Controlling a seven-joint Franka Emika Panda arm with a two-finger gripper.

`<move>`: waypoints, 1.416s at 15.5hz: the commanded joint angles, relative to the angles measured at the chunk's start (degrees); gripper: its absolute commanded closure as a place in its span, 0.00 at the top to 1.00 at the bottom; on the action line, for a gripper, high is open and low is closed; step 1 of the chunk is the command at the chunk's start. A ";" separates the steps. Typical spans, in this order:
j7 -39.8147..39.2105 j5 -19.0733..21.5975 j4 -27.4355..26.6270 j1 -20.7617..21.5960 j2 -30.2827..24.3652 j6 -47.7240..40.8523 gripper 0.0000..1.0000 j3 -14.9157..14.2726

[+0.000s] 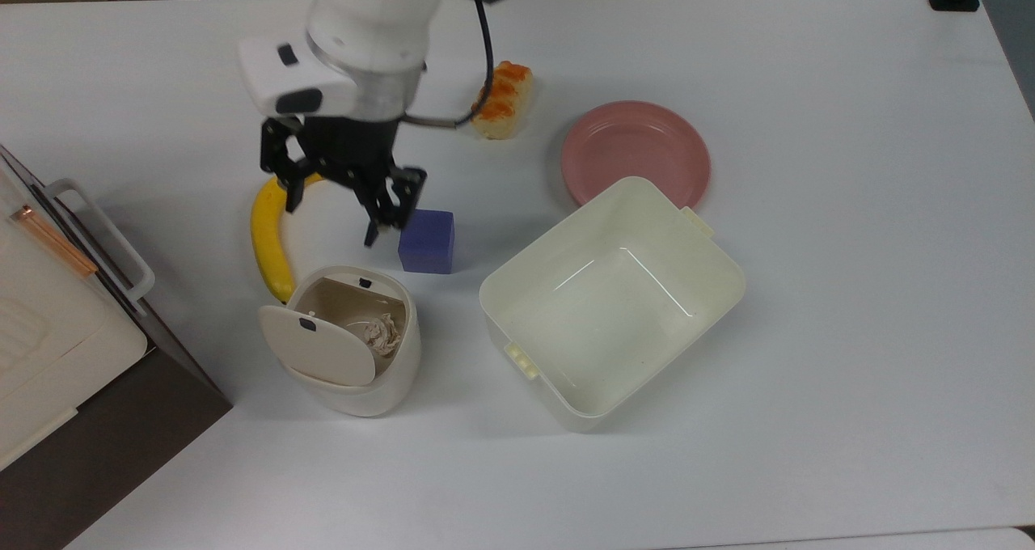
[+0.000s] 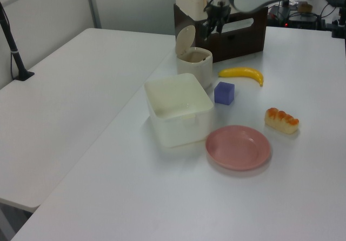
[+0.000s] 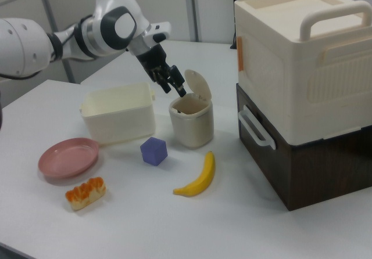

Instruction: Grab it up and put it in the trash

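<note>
Well, from my console the top view gives me what the side cameras cannot: a look straight down into the trash (image 1: 356, 348), where the paper ball (image 1: 382, 334) lies on the beige bottom, toward the top view's right side of the opening. It looks wrinkled, off-white with a slightly brownish cast, and small against the purple cube (image 1: 426, 241). In the left view I see the bin (image 2: 195, 65) from the side with its oval lid (image 2: 185, 39) tipped up, and its contents are hidden by the wall. The right view shows the same bin (image 3: 191, 119) and lid, plus the big cream case on a dark box (image 3: 302, 90) beside it.

The gripper (image 1: 331, 210) hangs above the table between the banana (image 1: 268, 239) and the purple cube, clear of the bin's rim. Its fingers (image 1: 377, 218) stand well apart and I see nothing between them; they touch nothing. In the right view the gripper (image 3: 168, 80) sits just above the bin, to the right view's left of the raised lid.

The square cream tub (image 1: 612, 303), the pink plate (image 1: 635, 155) and the bread loaf (image 1: 503, 100) lie farther off.
</note>
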 commanded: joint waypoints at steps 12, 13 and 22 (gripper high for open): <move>-19.95 18.05 -2.90 -4.16 -15.63 -17.23 1.00 -2.99; -20.91 18.68 -4.03 -4.16 -16.15 -17.14 1.00 -2.99; -20.92 19.47 -5.53 -3.46 -18.88 -24.44 1.00 -2.91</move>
